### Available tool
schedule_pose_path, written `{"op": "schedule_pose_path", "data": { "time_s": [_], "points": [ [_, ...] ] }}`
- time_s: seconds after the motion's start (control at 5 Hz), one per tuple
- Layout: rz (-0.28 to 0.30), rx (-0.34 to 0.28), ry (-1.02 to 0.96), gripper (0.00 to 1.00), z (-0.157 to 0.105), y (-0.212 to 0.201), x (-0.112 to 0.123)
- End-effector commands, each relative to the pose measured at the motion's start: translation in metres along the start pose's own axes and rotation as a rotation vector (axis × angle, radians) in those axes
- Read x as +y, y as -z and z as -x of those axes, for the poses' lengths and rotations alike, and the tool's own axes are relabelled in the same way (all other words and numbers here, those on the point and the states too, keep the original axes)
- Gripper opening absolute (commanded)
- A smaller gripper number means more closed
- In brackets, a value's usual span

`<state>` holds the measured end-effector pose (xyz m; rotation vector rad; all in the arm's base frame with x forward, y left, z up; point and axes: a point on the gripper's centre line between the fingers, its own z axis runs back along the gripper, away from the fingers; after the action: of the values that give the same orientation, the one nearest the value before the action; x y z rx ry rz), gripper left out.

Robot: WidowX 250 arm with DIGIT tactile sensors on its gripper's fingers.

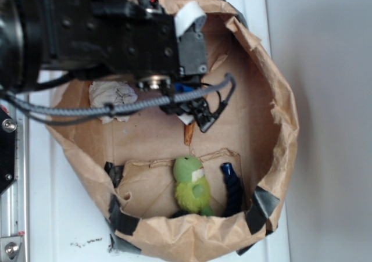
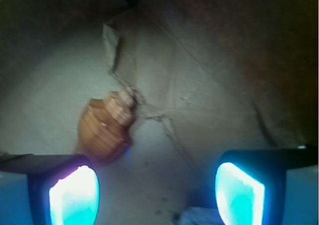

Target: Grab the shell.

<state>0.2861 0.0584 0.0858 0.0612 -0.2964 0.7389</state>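
The shell (image 2: 106, 130) is orange-tan and ribbed, lying on the brown paper floor of the bag (image 1: 273, 99), well up from the green plush (image 1: 192, 186). The gripper (image 1: 195, 112) hangs over it, pointed down, fingers (image 2: 75, 195) spread wide and empty, the shell just ahead of the left one. Bare paper surrounds it; the bag's walls stand well clear.

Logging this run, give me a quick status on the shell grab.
Gripper jaws open, nothing held, above the bag floor. Shell lies near one fingertip, off-centre, ungrasped. Nothing between the jaws; green plush and paper ball lie apart.
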Motion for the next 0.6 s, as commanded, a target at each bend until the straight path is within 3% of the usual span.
{"op": "schedule_pose_path", "data": {
  "time_s": [0.0,0.2,0.4],
  "points": [
    [0.048,-0.04,-0.024,1.0,-0.016,-0.017,-0.031],
    [0.042,-0.045,-0.017,1.0,-0.013,-0.013,-0.037],
    [0.074,-0.073,0.01,1.0,-0.008,-0.007,-0.046]
  ]
}}
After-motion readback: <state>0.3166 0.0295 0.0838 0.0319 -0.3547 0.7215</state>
